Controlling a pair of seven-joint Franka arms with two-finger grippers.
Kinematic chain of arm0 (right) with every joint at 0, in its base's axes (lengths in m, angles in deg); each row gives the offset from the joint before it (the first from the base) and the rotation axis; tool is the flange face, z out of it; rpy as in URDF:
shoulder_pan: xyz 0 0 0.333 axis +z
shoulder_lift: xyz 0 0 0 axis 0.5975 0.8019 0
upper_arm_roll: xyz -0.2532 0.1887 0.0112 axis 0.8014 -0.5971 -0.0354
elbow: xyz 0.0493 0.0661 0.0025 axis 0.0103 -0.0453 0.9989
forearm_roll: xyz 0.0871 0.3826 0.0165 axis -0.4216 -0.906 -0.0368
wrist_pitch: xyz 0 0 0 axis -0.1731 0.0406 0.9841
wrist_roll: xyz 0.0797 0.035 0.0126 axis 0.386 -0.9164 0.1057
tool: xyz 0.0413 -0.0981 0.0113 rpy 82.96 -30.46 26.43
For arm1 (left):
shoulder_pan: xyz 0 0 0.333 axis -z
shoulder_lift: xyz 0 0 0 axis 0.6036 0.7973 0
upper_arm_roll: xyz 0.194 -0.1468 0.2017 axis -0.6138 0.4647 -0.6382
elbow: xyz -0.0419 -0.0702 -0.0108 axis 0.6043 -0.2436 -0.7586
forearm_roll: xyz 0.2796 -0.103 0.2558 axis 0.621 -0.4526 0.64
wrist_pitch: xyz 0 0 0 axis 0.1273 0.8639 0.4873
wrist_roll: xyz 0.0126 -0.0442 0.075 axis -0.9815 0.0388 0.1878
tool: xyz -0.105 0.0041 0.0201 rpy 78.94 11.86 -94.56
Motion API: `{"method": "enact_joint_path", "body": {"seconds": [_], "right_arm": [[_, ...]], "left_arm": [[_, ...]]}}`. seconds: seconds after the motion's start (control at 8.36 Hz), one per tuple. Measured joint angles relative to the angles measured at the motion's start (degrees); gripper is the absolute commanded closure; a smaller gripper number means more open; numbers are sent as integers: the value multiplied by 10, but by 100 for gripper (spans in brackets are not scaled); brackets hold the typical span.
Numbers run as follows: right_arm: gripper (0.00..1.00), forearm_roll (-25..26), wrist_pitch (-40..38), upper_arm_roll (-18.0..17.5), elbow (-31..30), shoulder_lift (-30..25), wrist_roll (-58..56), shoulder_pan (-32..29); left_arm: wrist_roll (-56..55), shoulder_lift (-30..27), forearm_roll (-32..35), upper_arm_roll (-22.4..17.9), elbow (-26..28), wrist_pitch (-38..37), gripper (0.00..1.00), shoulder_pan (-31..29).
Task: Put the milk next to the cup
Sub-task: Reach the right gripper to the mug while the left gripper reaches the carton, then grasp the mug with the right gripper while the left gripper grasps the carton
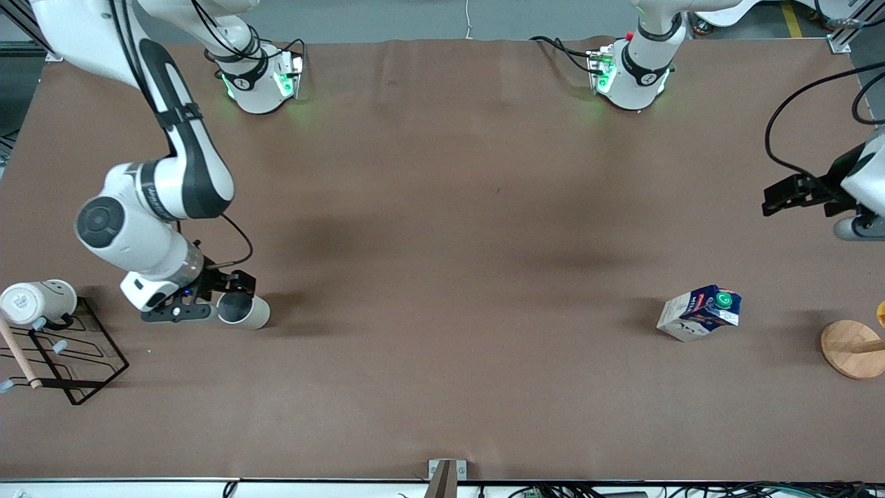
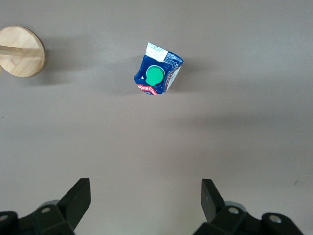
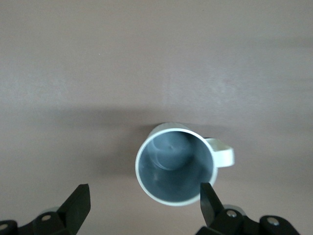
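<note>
Brown table [image 1: 442, 277], milk [image 1: 700, 313], cup [image 1: 242, 310]

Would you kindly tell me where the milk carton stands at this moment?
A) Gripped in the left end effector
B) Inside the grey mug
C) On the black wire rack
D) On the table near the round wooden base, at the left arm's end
D: the milk carton stands free on the table beside the round wooden base, with the left end effector open above it.

The milk [image 2: 157, 75] carries red lettering, partly readable as "asc".
</note>
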Motion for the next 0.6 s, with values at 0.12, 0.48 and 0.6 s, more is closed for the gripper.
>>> {"method": "enact_joint_path", "body": {"seconds": [0.12, 0.48, 0.6], "right_arm": [[1, 0, 26, 0, 0, 19, 11, 8], [16, 0, 59, 1, 0, 42, 13, 10], [63, 0, 64, 1, 0, 48, 13, 10]], "left_arm": [[20, 22, 0, 0, -1, 29, 0, -14], [102, 85, -20, 0, 0, 114, 0, -29], [116, 103, -28, 1, 5, 142, 0, -29]]}}
